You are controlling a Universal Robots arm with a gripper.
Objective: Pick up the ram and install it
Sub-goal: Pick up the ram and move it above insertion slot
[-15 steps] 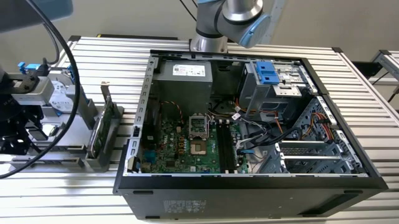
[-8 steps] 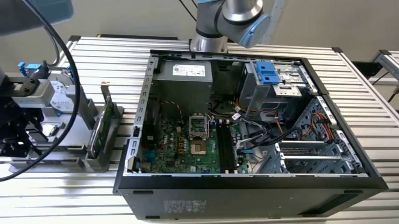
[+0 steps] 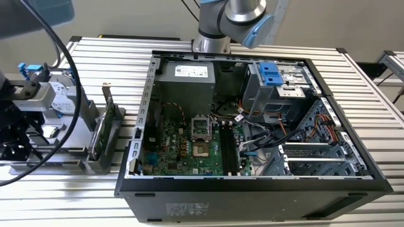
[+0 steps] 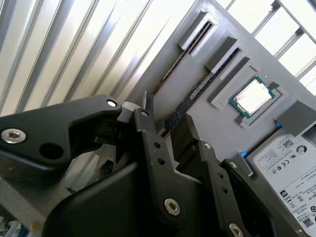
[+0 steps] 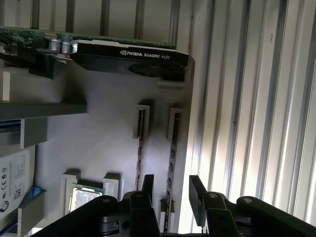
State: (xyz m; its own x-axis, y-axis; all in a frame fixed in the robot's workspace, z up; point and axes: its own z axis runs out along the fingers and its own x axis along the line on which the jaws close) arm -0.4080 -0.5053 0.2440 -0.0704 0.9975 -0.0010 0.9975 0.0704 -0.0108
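The ram [image 5: 173,148] is a thin dark stick standing on edge in the slotted holders of a grey parts tray [image 5: 103,128]; in the second wrist view the ram [image 4: 190,98] shows its chips and a label. My gripper [image 5: 172,190] hangs right over it, open, one black finger [image 5: 148,183] on each side of the stick and not touching it. In the second wrist view my gripper [image 4: 164,114] straddles the stick the same way. The motherboard's black slots [image 3: 230,151] lie inside the open computer case [image 3: 252,182], far to the exterior view's right of the tray.
The tray also holds a second thin strip [image 5: 139,148] beside the ram, a processor chip [image 4: 253,96], a silver hard drive [image 4: 291,168] and a green card with a black cooler [image 5: 128,54]. All of it rests on a slatted aluminium table [image 3: 94,198].
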